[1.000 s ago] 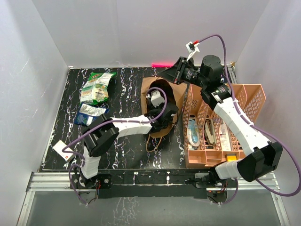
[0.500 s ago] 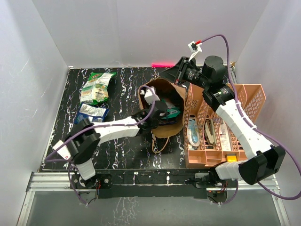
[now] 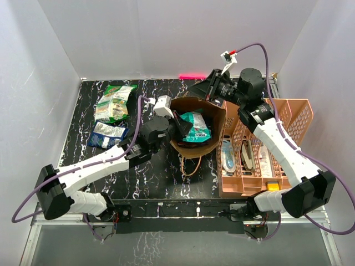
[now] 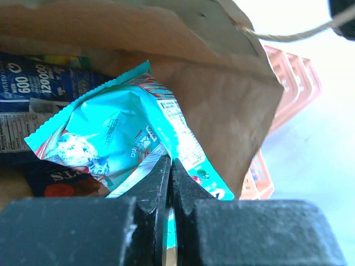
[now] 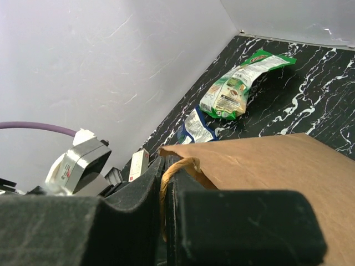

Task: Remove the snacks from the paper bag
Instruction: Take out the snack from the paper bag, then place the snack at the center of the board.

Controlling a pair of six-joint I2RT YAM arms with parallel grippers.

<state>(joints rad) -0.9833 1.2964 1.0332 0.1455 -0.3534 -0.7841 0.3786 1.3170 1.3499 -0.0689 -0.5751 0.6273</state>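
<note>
Left gripper (image 4: pixel 170 178) pinches only an edge of the crinkly teal foil packet (image 4: pixel 119 136); I expect slip risk. Right gripper (image 5: pixel 165 185) clamps the brown kraft paper bag (image 5: pixel 266 166); could tear.

Bright, even light falls from above, and the top view is sharp. The teal snack packet (image 3: pixel 194 126) in the paper bag (image 3: pixel 191 151) shines a little. Behind the bag a pink strip (image 3: pixel 191 76) glows. In the left wrist view the space right of the bag is washed out white, and the left gripper (image 4: pixel 171 169) in front of the bag is blurry. The right gripper (image 5: pixel 163 188) looks dark and fuzzy.
</note>
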